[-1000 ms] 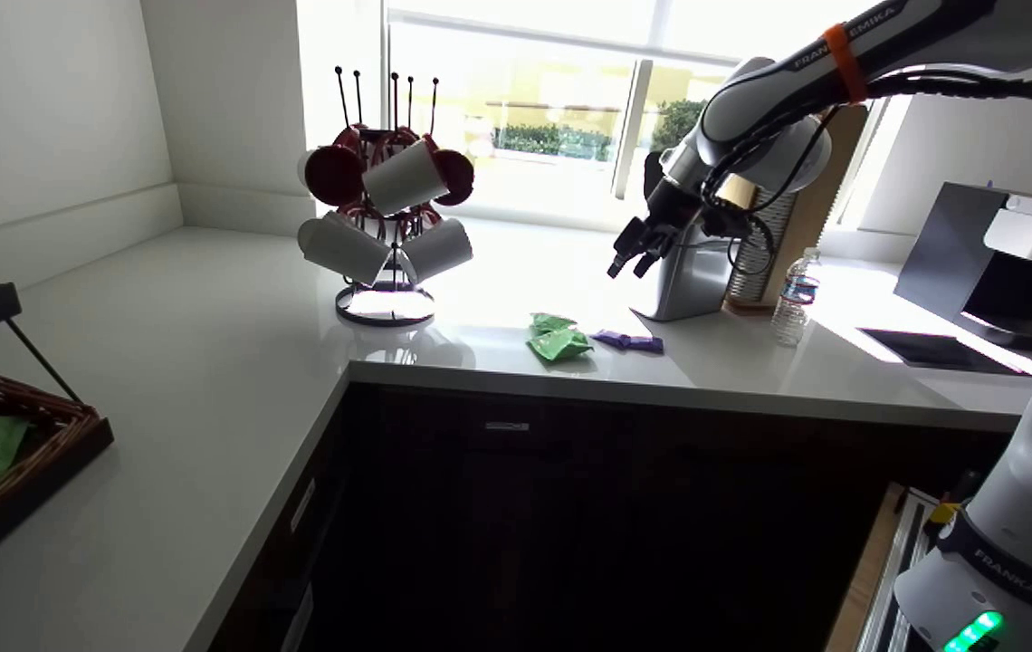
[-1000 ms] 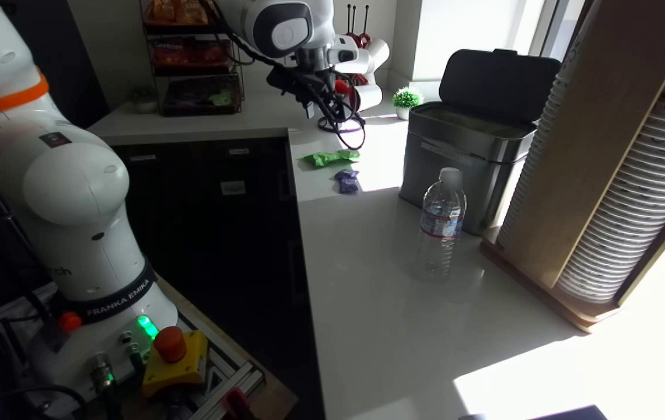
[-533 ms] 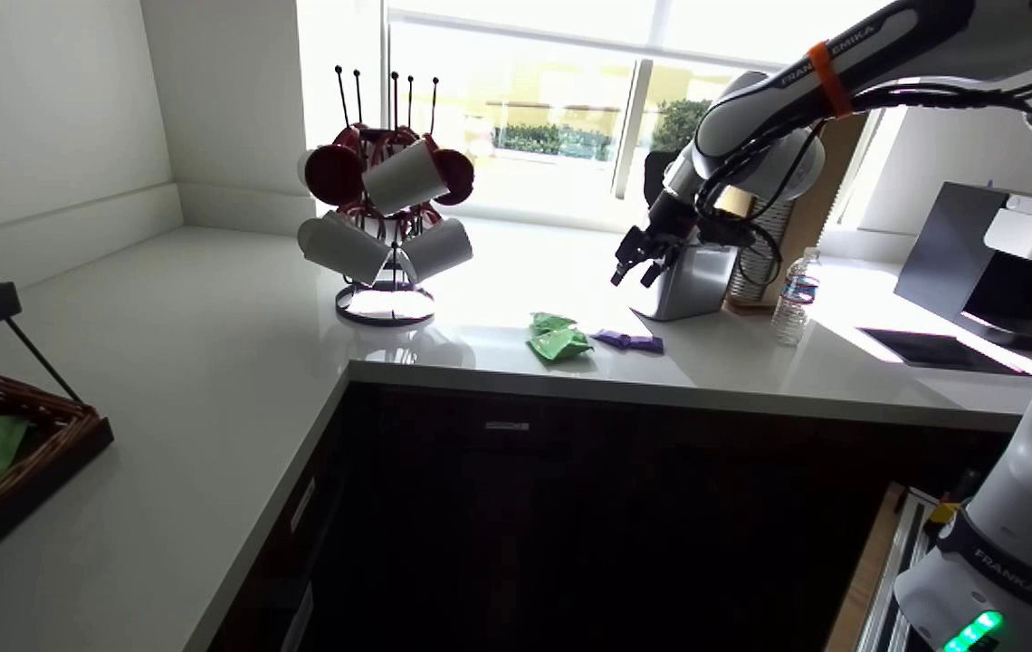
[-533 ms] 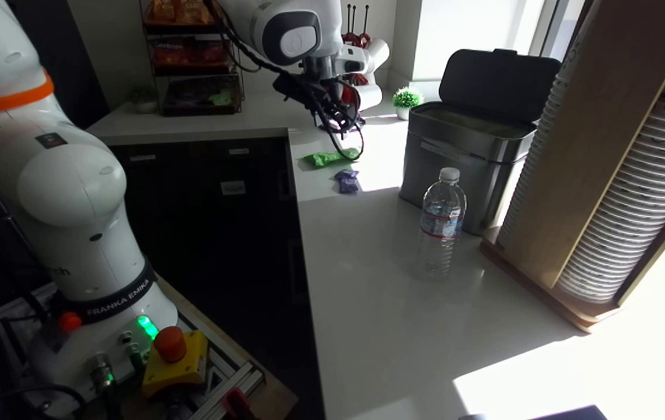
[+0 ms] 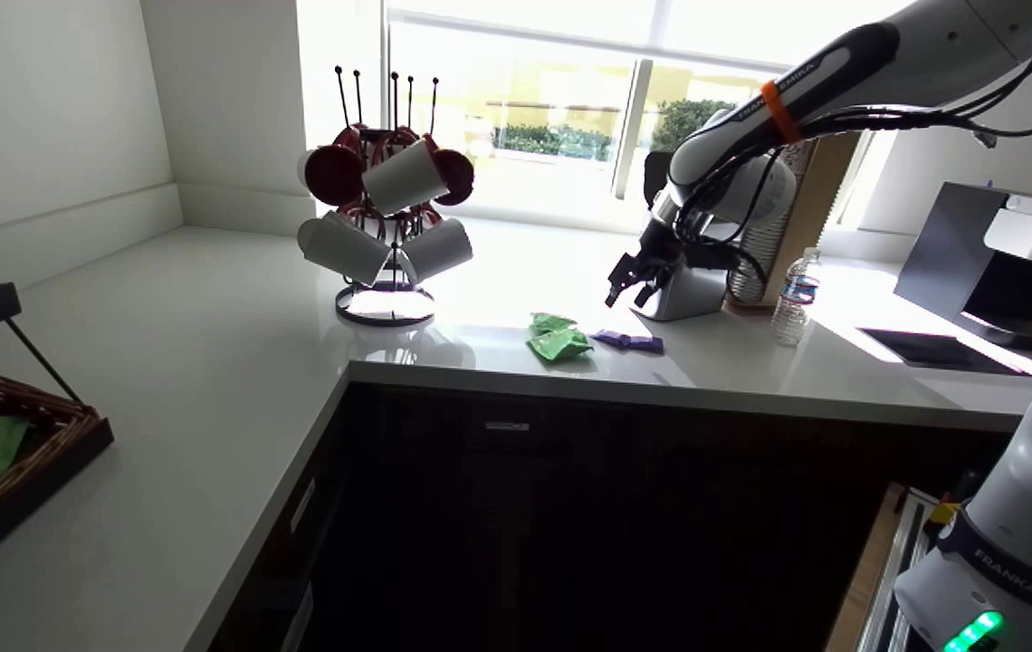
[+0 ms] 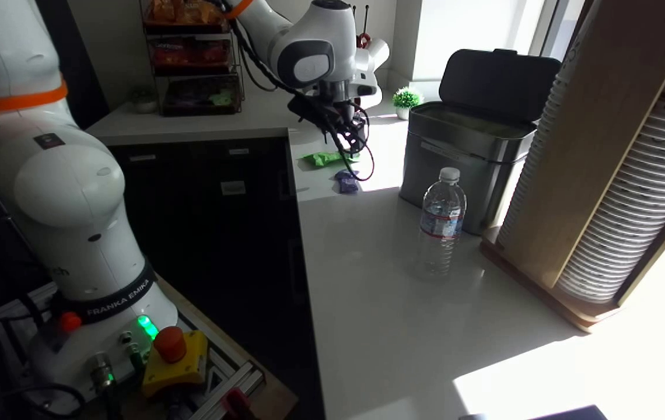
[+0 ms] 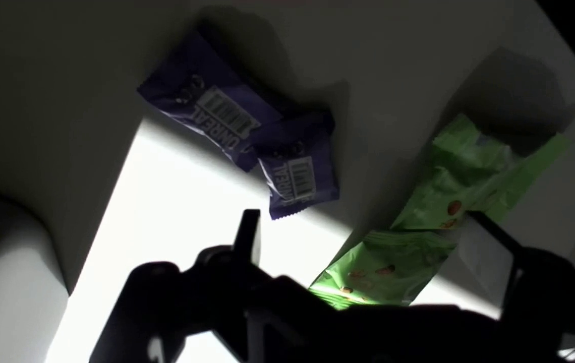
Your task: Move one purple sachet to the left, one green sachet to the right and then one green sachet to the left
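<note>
Gaping wide, the jaws are hovering over the worktop [image 6: 367, 291], two purple sachets [image 7: 262, 132] and some green sachets [image 7: 431, 214] lying below them.

"UNREAL" on both purple sachets [image 7: 219, 103], wrist view, upper left-centre; "FRANKA EMIKA" on robot base [image 6: 119, 298], lower left in exterior view.

2 exterior views sharing counter [image 6: 367, 291], wrist view facing down near sachets [image 7: 300, 166]
</note>
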Robot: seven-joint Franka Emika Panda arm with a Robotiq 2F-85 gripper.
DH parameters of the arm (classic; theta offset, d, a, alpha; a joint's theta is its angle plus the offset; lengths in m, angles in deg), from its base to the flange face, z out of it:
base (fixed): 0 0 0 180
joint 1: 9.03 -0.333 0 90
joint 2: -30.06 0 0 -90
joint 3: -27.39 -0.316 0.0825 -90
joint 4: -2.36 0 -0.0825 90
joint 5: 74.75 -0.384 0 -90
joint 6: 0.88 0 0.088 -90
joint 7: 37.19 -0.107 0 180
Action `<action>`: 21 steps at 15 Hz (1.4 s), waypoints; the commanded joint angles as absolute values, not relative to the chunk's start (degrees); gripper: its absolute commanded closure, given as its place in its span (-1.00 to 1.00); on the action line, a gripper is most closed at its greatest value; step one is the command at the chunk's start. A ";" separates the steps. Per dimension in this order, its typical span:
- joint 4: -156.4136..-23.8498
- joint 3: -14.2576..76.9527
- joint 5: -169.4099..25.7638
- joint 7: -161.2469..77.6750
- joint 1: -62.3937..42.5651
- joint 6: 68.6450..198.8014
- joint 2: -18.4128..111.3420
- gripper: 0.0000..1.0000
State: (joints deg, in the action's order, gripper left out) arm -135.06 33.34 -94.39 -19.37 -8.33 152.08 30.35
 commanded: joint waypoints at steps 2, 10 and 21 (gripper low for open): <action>-131.88 31.36 -102.62 -9.95 -6.07 152.38 36.46 -1.00; -129.08 28.06 -101.43 -8.84 -2.41 153.04 41.46 -1.00; -127.42 25.76 -101.14 -7.81 0.04 152.69 42.83 0.73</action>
